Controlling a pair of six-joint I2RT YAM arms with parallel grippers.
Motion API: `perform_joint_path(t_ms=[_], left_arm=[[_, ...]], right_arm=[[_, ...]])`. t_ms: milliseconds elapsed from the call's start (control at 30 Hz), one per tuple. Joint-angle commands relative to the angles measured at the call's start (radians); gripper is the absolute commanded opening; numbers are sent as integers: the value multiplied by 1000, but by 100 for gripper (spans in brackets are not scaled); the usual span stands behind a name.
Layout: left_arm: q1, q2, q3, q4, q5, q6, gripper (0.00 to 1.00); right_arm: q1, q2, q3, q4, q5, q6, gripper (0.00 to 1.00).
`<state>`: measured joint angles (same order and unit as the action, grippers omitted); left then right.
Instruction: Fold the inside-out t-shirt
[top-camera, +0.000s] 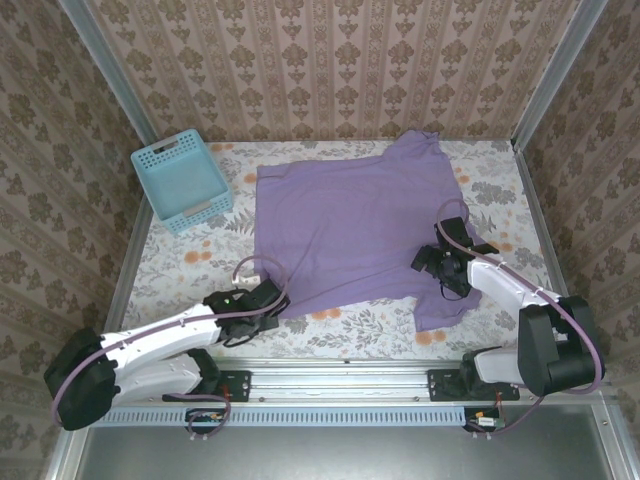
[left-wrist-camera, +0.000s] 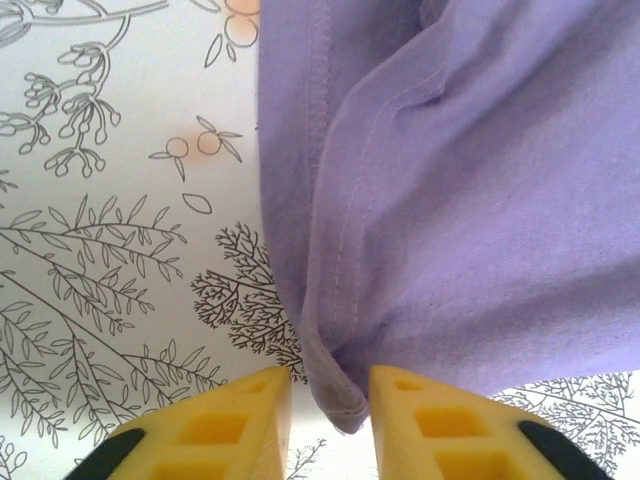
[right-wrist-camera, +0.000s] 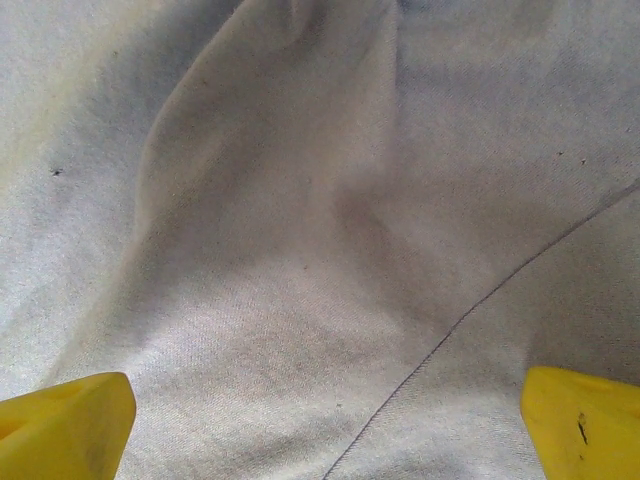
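The table (top-camera: 185, 262) carried a pale floral-print covering, and patterned wallpaper (top-camera: 330, 60) enclosed it on three sides. The inside-out t-shirt (top-camera: 350, 225) lay spread at mid-table, with a light-blue basket (top-camera: 180, 180) near its far-left corner. The left gripper (top-camera: 272, 298) was partly open around the shirt's near-left hem corner. The right gripper (top-camera: 437, 268) sat over the shirt's right side, fingers (right-wrist-camera: 65, 425) spread wide.
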<state>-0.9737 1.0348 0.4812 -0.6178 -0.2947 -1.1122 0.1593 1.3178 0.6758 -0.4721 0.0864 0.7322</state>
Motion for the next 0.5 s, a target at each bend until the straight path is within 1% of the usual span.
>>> perform_joint_path(t_ms=[0,100,233,300,367,467], left_arm=[[3,13,-35,23,25,-31,31],[9,42,-40,48,36,-31,30],[12,61,-45,85,43,-17,24],[13,63,-47,104,46,-7,22],[15,64,-47,109,45,4,23],[23,61,-47,120,50,16,32]], right_arm=[[-4,-5,-10,-5,4,-5,100],[-4,-8,-9,-8,4,-7,100],[-4,-11,-5,-11,12,-11,100],[-5,-9,-4,-14,18,-13,100],[-6,-8,-4,-13,22,-13,100],[-6,-6,-5,-10,21,-13,100]])
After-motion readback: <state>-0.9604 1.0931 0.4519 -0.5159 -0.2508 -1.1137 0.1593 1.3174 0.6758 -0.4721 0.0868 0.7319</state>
